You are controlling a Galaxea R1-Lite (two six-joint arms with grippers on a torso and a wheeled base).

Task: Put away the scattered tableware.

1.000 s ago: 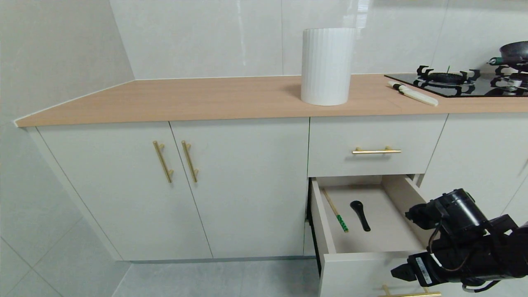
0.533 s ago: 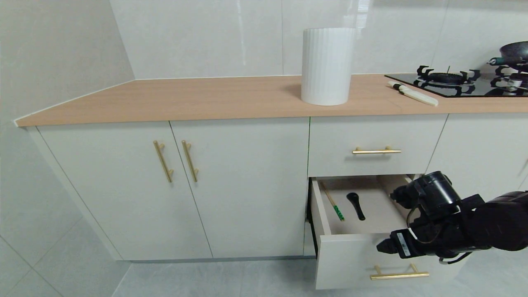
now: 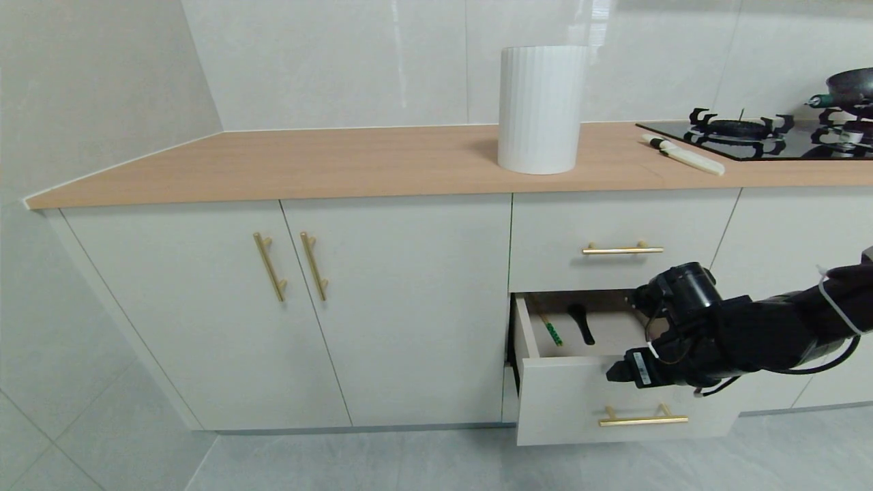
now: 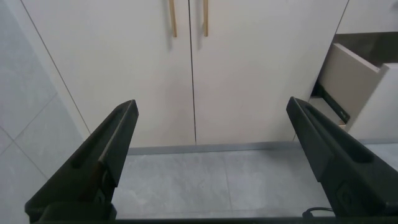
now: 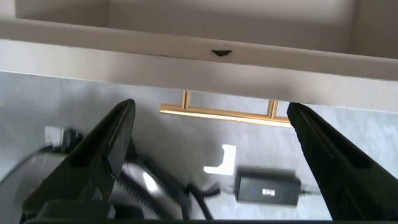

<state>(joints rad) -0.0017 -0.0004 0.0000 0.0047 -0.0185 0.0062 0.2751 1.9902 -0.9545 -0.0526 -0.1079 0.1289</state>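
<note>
The drawer [image 3: 580,402] is standing partly open, with the black spoon [image 3: 581,322] and chopsticks [image 3: 549,329] lying inside it, toward its back. The right pincer [image 5: 209,106], spread wide and holding nothing, is sitting at the drawer's front panel just above the handle [image 3: 643,417], seemingly touching it. The step in hand is probably pushing the drawer shut.

To do that well, the push should be going straight into the drawer's front, near its middle rather than a corner, so the drawer is not twisting on its runners. A slow finish should be keeping the spoon and chopsticks from sliding. The fingers should be staying clear of the drawer's top lip, where they could get pinched.

The left pincer [image 4: 211,102], also spread and empty, is hanging well to the drawer's left.
</note>
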